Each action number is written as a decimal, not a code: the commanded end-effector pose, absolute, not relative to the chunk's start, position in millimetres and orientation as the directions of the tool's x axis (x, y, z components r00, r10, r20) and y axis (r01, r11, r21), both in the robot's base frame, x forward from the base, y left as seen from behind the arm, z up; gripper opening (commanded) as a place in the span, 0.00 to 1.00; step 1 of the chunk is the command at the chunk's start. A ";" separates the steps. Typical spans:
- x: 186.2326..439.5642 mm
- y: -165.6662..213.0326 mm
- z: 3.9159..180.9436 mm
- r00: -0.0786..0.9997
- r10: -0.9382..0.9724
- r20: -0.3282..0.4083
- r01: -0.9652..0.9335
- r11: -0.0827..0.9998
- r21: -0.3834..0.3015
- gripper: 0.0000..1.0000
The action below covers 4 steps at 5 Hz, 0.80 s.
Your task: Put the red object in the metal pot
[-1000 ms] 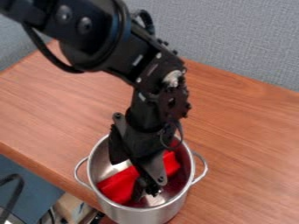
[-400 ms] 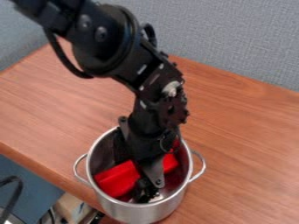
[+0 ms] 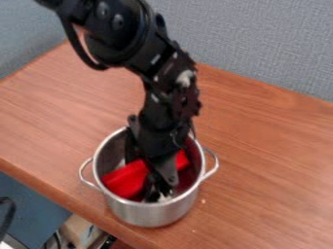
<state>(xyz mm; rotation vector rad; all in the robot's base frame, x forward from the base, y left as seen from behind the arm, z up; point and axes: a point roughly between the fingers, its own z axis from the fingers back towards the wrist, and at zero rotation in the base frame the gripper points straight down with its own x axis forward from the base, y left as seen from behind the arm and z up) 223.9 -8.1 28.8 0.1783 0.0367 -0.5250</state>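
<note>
Since the earlier frames the metal pot (image 3: pixel 146 190) sits a little further left and higher in the picture, and the wrist has shifted the same way, while the arm's dark upper bulk has moved right, toward the upper middle. The red object (image 3: pixel 129 177) shows across the pot's inside much as it did a second ago.

Right now the gripper (image 3: pixel 162 185) reaches straight down into the pot, its black fingers low inside the steel walls. The red object lies inside the pot, one part left of the fingers and a smaller patch of red (image 3: pixel 186 161) to their right (whether this is one block passing behind the fingers or a reflection off the shiny wall is hard to say). I cannot tell if the jaws are apart or clamped on the block; the blur and the dark linkage hide the tips.

The pot stands on a brown wooden table (image 3: pixel 260 136), in the lower middle of the frame, near the table's front edge.
</note>
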 end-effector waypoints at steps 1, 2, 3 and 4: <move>239.7 -0.2 29.2 0.853 -0.519 -0.057 0.519 0.830 0.206 0.00; 245.4 5.6 27.6 0.865 -0.498 -0.057 0.498 0.838 0.223 1.00; 245.8 -0.5 34.1 0.879 -0.474 -0.052 0.472 0.850 0.232 0.00; 243.8 -7.4 40.2 0.901 -0.432 -0.039 0.428 0.873 0.234 0.00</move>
